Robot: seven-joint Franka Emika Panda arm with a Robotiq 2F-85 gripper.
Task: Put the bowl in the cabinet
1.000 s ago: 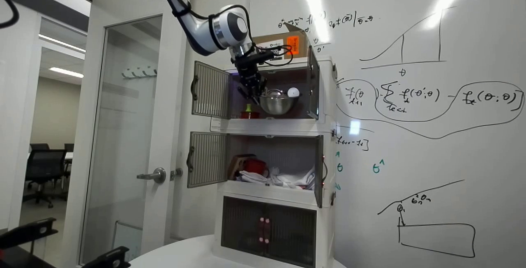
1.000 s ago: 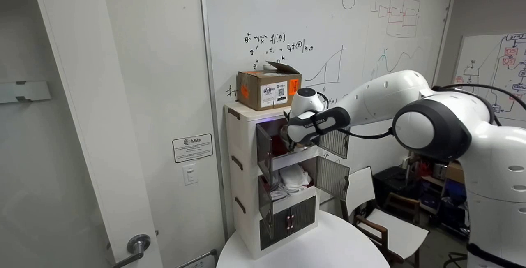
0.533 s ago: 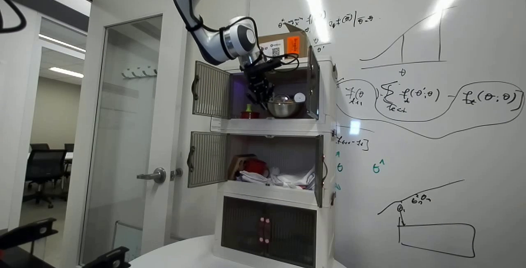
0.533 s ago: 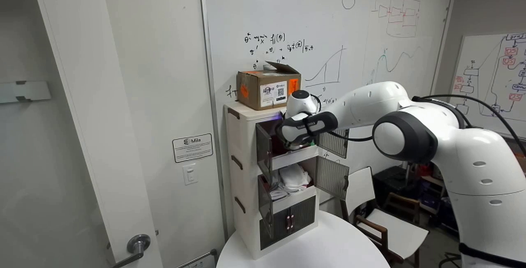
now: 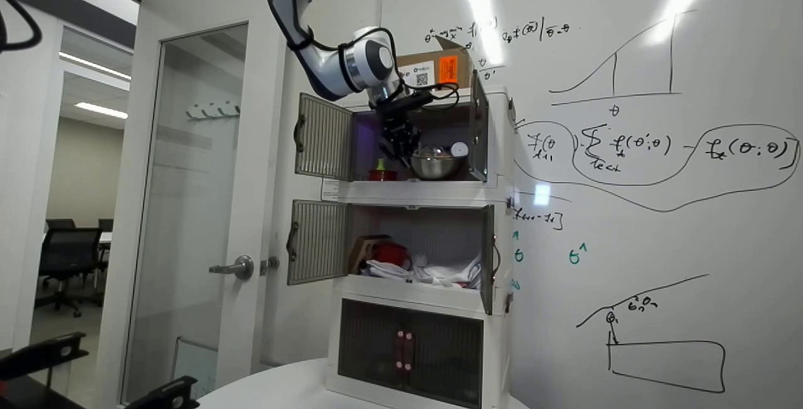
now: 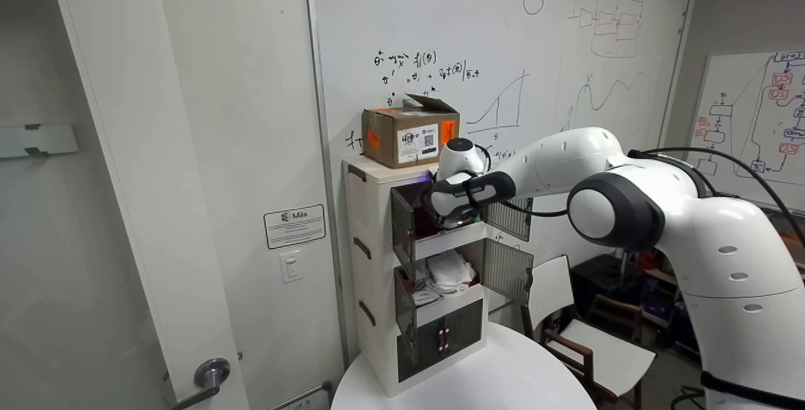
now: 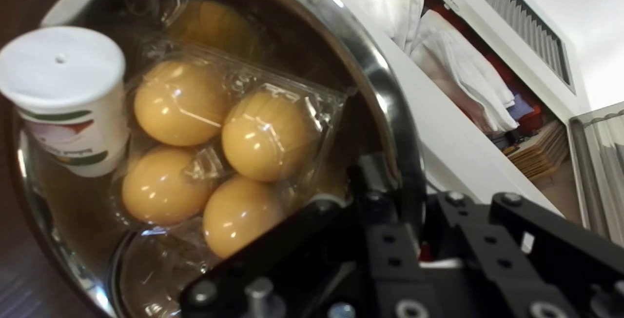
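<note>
The bowl (image 5: 434, 168) is round shiny metal and is in the upper compartment of the tall white cabinet (image 5: 411, 192). In the wrist view the bowl (image 7: 378, 71) holds yellow-orange balls in clear plastic and a white lidded cup (image 7: 63, 69). My gripper (image 5: 408, 161) reaches down into the compartment from above. In the wrist view my gripper (image 7: 423, 201) has one finger inside and one outside the rim, shut on it. The bowl's base is at about shelf height; contact is not clear. The arm mostly hides the bowl in an exterior view with the cabinet (image 6: 377, 259).
A red pot with a green top (image 5: 381, 174) stands left of the bowl. Open doors (image 5: 323, 137) flank both upper compartments. A cardboard box (image 5: 439, 67) is on top of the cabinet. White cloths (image 5: 445, 271) and a red item (image 5: 390, 253) lie in the middle compartment.
Over the last second my gripper and the bowl have moved right in an exterior view. In the last half second they have barely moved.
</note>
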